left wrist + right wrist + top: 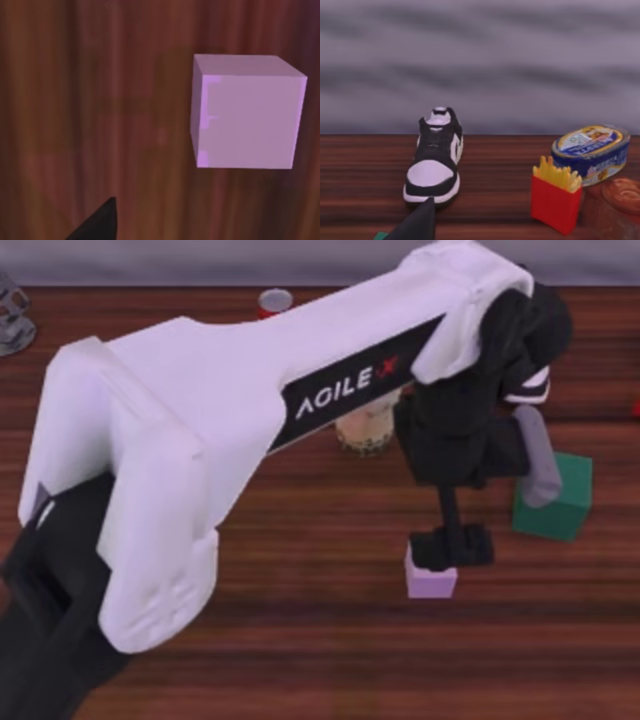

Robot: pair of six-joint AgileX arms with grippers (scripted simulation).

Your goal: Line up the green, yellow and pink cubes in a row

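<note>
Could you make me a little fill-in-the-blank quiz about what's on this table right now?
1. The left gripper is directly above the small pale ____ cube.
2. The large dark green cube sits to that cube's ____ in the top view.
3. The red carton in the right wrist view holds yellow ____.
4. The black-and-white item on the dark wooden table is a ____.

Missing words: pink; right; fries; shoe

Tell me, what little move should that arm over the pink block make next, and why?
Probably lower a touch and close on the pink cube. The left gripper hangs right over its far edge, and the left wrist view shows the cube resting free on the table. The green cube waits to its right.
</note>
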